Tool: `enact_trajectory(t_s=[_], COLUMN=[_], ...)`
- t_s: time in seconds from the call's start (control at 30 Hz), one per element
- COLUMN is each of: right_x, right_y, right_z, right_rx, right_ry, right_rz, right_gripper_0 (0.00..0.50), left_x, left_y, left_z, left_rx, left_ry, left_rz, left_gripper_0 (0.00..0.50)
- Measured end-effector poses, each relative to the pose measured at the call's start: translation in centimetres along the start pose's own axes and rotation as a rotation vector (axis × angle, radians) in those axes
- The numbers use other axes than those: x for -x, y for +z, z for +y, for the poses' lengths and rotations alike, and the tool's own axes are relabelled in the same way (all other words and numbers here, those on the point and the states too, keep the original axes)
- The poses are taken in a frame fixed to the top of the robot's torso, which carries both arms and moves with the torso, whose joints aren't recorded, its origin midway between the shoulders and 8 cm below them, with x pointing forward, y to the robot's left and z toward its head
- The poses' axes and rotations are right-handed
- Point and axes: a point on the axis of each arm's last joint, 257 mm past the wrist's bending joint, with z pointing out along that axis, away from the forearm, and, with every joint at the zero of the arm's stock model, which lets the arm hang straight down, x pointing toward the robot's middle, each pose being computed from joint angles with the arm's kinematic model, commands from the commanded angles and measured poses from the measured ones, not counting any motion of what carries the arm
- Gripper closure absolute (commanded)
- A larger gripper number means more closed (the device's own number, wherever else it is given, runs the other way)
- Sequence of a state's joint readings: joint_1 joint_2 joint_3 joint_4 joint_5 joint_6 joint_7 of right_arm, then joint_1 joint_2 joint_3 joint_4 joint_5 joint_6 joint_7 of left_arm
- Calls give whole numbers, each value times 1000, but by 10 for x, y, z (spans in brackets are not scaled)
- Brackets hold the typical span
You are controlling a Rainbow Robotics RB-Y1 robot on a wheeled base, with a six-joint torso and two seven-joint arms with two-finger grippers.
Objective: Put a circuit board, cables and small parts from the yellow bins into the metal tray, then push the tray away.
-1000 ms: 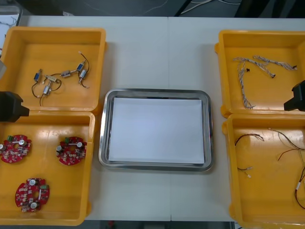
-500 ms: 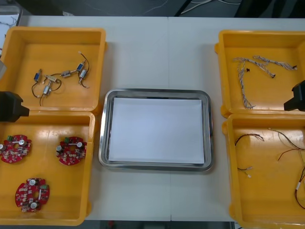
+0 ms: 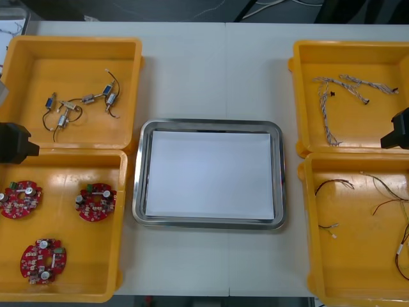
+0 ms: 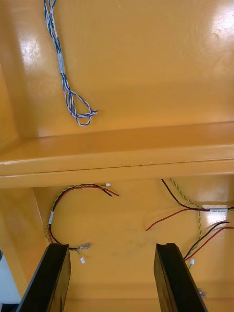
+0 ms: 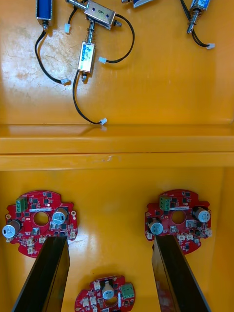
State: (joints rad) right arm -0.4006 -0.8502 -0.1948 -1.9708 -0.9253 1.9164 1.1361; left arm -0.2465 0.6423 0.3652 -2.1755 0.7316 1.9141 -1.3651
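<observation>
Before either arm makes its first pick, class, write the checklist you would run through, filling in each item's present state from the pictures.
1. Metal tray free to receive items: ok, its white inside is bare.
2. Left gripper open: ok, fingers apart over the circuit boards.
3. Right gripper open: ok, fingers apart over the red and yellow cables.
4. Boards separate enough to take one: ok, three lie apart, none overlapping.
5. Small metal parts untangled: cannot tell, their leads lie close together.
6. Twisted blue and white cables in the far right yellow bin: ok.
</observation>
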Motion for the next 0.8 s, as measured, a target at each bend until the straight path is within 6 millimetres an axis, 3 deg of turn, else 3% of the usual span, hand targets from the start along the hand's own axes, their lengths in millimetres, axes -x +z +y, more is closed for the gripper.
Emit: enact_trajectory(t_s=[0.8], right_x=[0], right_y=[0], right_z=[0], right_rx=[0], right_ry=[0], right_rz=[0], right_gripper_0=[0], left_x=[0], left_y=[0], left_z=[0], left_rx=[0], left_ry=[0], left_rz=[0], left_gripper_0=[0])
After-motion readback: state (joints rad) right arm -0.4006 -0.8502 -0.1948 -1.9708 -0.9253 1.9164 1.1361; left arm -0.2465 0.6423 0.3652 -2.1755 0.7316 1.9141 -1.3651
